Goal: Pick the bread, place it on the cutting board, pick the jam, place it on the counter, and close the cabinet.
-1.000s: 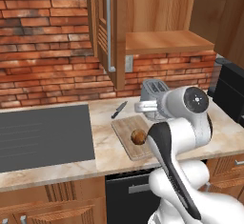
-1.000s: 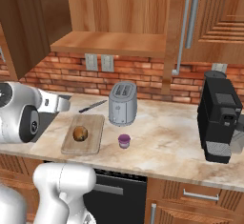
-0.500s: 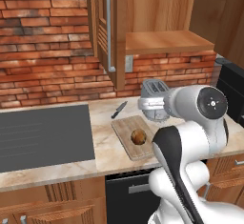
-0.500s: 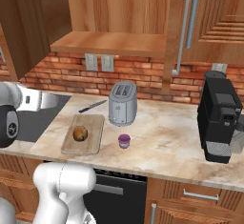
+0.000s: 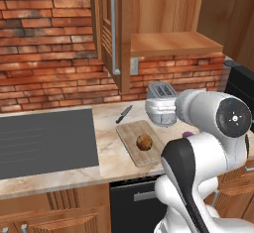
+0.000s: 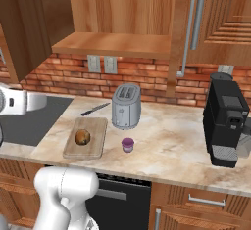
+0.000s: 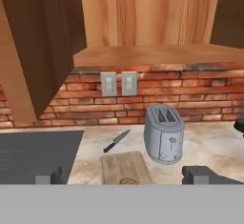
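Bread: the dark-brown roll point(image 6: 82, 137) is seen resting on the cutting board point(image 6: 94, 145), roughly at its middle; this part of the task is judged done.
Jam: the small jar point(image 6: 128, 145) with its purple lid is seen standing upright on the marble counter point(image 6: 176, 150), just in front of the toaster point(image 6: 126, 106) and beside the board, apart from both; this part too is judged done.
Cabinet: the wooden wall cabinet point(image 6: 117, 45) is shown with both doors swung open, the left door point(image 7: 40, 46) hanging wide over the cooktop point(image 5: 44, 140) and the right door point(image 6: 187, 26) standing out with its silver bar handle point(image 6: 187, 33); its shelf is bare.
Step in hand: closing the cabinet is judged to be what remains.
Gripper: the gripper point(image 7: 125, 175) is pulled back above the counter edge, facing the open cabinet; its two dark fingertips point(image 7: 196, 174) are seen well apart with nothing between them.
Handling: a door is judged rigid, light and hinged, swinging freely once pushed; it is best met on its flat outer face or free edge, away from the hinge, rather than gripped. The smooth bar handle may be slippery to pinch.
Risk: a glancing push could slide off the door's edge.
Bystanders: a black-handled knife point(image 7: 116, 141) lies behind the board; a black coffee machine point(image 6: 225, 119) stands to the right.
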Controlling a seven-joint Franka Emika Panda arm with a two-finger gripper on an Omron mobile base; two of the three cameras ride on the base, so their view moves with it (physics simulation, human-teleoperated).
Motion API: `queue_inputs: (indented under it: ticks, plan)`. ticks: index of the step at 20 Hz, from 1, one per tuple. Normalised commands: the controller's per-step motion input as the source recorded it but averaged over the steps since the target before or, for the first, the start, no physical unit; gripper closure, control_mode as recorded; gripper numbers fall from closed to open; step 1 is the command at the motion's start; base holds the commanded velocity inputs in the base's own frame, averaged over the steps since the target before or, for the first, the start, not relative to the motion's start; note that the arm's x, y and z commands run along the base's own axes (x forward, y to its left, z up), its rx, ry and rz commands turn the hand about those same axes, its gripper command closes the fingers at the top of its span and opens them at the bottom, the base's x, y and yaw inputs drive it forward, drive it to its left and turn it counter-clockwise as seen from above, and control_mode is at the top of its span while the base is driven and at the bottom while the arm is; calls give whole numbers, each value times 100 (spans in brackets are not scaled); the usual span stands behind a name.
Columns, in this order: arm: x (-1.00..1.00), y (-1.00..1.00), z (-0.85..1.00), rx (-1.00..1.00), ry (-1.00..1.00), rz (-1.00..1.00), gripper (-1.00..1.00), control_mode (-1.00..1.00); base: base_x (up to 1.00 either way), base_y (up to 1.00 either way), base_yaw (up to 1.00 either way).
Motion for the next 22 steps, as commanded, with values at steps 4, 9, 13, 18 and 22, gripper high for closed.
queue_inputs:
  ticks: [4,9,13,18,22]
  plan:
    - [-26,0,0,0,-15,4,-100,-100,0,0,0]
    - [-26,0,0,0,-16,8,-100,-100,0,0,0]
    - [-37,0,0,0,-15,10,-100,-100,0,0,0]
    - [-33,0,0,0,-13,9,-100,-100,0,0,0]
    - [-32,1,0,0,-12,9,-100,-100,0,0,0]
